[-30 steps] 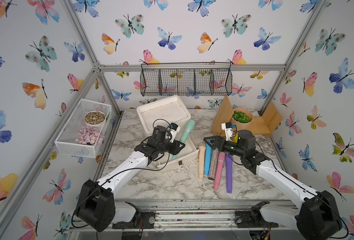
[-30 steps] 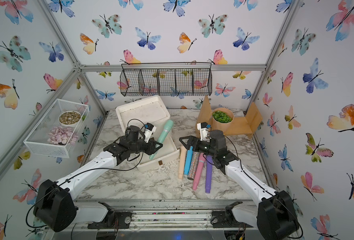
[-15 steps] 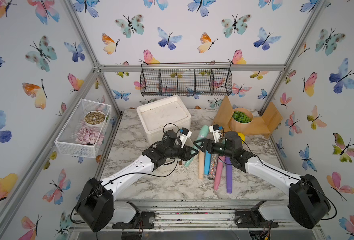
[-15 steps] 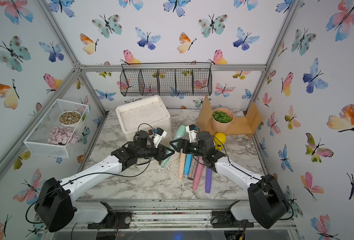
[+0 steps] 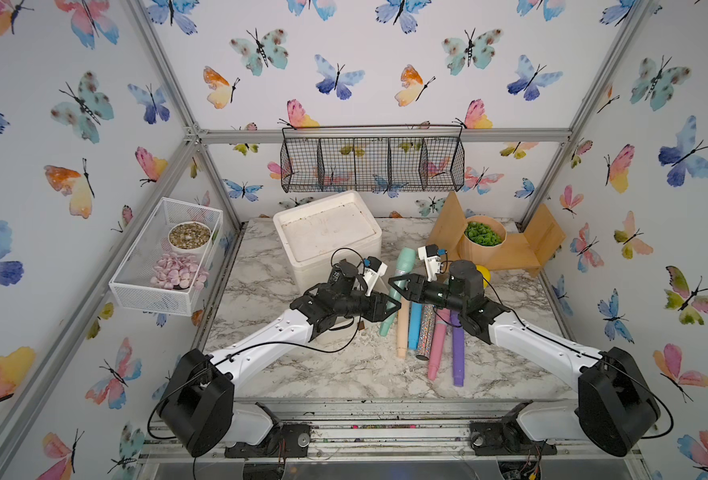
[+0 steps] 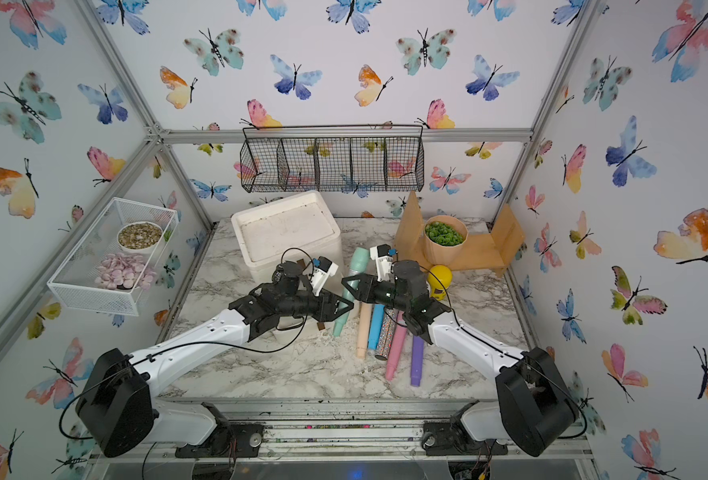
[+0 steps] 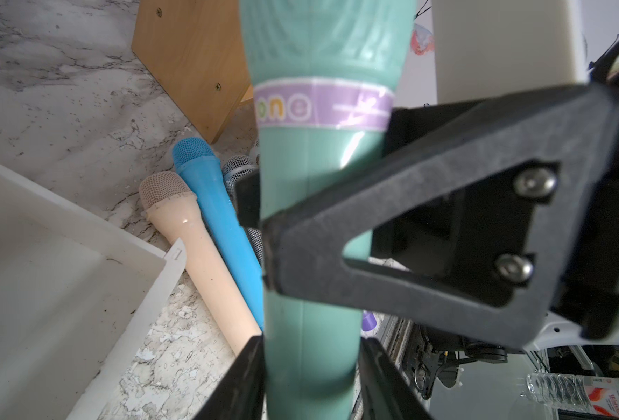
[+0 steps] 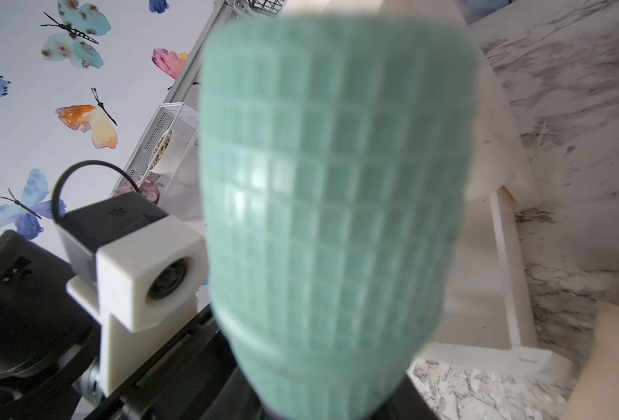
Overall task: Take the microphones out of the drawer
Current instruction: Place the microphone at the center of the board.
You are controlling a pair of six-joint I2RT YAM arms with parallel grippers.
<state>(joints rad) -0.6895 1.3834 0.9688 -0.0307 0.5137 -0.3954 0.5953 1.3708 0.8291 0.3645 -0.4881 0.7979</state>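
Mint-green plastic drew my eye: the microphone [image 5: 403,264] hung slantwise above the marble tabletop [image 5: 344,374], clear of the drawer [image 7: 46,291] and just beside its front corner, shared between the two pincers. The right gripper [image 5: 398,286] was clamped across the handle below the lilac band [image 7: 322,107], one jaw in front and one behind, as the left wrist view showed plainly. The left gripper [image 5: 390,309] straddled the handle lower down. Its fingers [image 7: 242,385] lay tight alongside the plastic, yet I could not tell whether they pressed it or merely flanked it. I judged this a hand-over from left to right. To do it well, the right gripper ought to hold fast and motionless while the left one spread its jaws wide and backed straight off, so that nothing twisted the handle. The load would then want carrying high enough to clear the heads of the peach microphone [image 7: 206,262] and blue microphone [image 7: 217,203] lying just beneath. Much was concealed. From above, the left arm [image 5: 269,336] covered nearly all of the drawer, so I could not say what it held; only a bare stretch of its floor showed at the wrist. The right wrist view gave little but a blurred mesh head [image 8: 337,200] filling the frame, only the dark tips of its own jaws showing at the bottom edge, and the handle's butt end was cut off.
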